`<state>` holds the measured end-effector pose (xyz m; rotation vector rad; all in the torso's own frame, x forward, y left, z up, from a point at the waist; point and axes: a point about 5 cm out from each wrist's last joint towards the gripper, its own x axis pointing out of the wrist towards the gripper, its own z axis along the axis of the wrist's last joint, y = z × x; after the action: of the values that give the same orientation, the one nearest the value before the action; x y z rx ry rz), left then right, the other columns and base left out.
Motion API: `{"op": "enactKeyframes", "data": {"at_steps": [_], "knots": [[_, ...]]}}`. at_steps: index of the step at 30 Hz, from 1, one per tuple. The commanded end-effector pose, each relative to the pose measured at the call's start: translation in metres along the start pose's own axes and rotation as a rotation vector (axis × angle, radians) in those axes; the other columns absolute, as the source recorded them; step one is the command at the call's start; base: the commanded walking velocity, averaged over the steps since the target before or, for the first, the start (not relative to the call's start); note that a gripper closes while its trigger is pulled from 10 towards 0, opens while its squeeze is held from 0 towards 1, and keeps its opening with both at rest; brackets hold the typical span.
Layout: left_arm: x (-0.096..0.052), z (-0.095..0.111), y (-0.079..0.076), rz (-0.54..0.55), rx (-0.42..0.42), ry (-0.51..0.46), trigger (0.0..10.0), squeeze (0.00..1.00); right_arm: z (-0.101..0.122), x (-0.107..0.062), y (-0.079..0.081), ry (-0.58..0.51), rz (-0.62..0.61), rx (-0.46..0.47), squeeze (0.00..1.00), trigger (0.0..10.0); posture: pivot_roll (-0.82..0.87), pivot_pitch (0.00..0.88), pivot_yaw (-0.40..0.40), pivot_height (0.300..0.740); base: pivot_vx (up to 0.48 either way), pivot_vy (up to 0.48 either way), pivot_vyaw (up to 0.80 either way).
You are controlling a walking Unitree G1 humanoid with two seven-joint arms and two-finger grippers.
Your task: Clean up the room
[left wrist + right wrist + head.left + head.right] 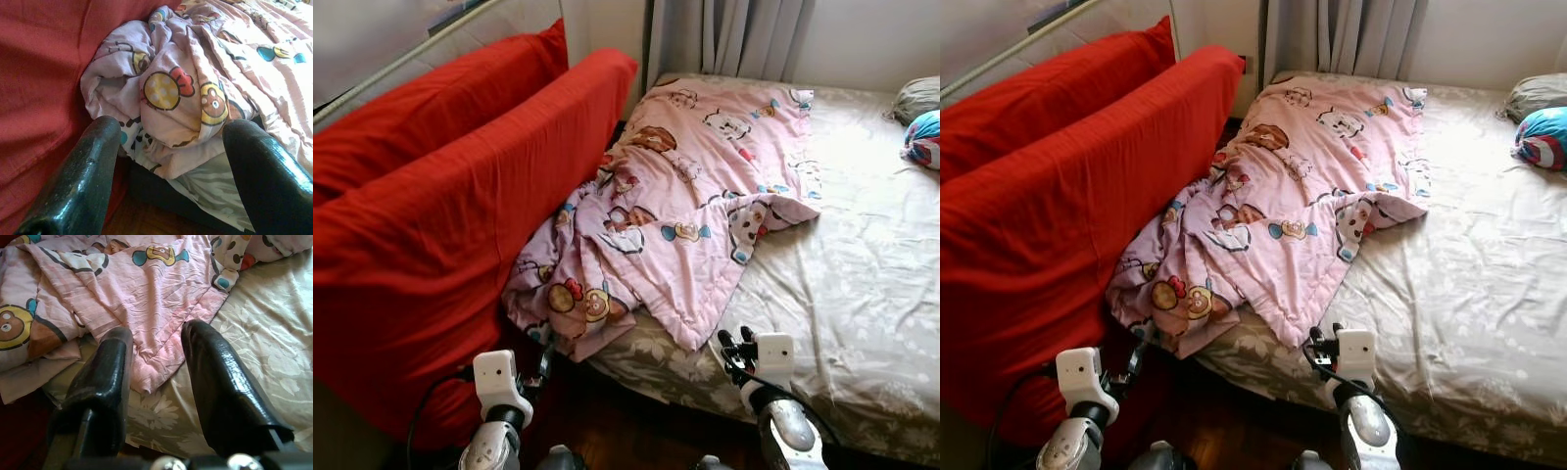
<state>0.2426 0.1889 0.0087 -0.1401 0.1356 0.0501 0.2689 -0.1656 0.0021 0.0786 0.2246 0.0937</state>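
While one pink cartoon-print blanket (675, 206) lies rumpled across the near-left part of the bed (862, 284), its bunched end spilling over the edge against a red-covered sofa (431, 225), the left eye view shows the left claw (544, 360) low beside that hanging bunch and the right claw (735, 345) just to the right of the blanket's pointed corner. Two pillows, one grey (918, 96) and one multicoloured (925, 137), sit at the far right of the bed.

From the right eye view, the same layout holds, with curtains (1361, 34) behind the bed.

Seen from the left wrist, the left claw's fingers (80, 181) stand wide apart and hold nothing, the crumpled bunch just ahead between them.

Seen from the right wrist, the right claw's fingers (222, 387) are parted, empty, the blanket's corner lying between them.
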Motion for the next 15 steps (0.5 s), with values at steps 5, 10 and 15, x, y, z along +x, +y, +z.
{"op": "enactKeyframes", "data": {"at_steps": [5,10,15], "knots": [[-0.0033,-0.0038,0.0006,0.006,-0.007,0.025,10.0,0.00,-0.0038,-0.0028,-0.0017,0.009,-0.013,0.004,0.00,10.0,-0.09,0.141,0.025,0.645,0.000,0.000,0.00],[-0.0028,-0.0039,0.0001,-0.004,-0.005,0.035,10.0,0.00,-0.0045,-0.0022,-0.0020,0.018,-0.017,0.004,0.00,10.0,-0.09,0.143,0.026,0.645,0.000,0.000,0.00],[-0.0035,-0.0041,-0.0013,-0.015,0.003,0.038,10.0,0.00,-0.0061,-0.0027,-0.0030,0.025,-0.022,0.003,0.00,10.0,-0.09,0.145,0.027,0.645,0.000,0.000,0.00]]}}
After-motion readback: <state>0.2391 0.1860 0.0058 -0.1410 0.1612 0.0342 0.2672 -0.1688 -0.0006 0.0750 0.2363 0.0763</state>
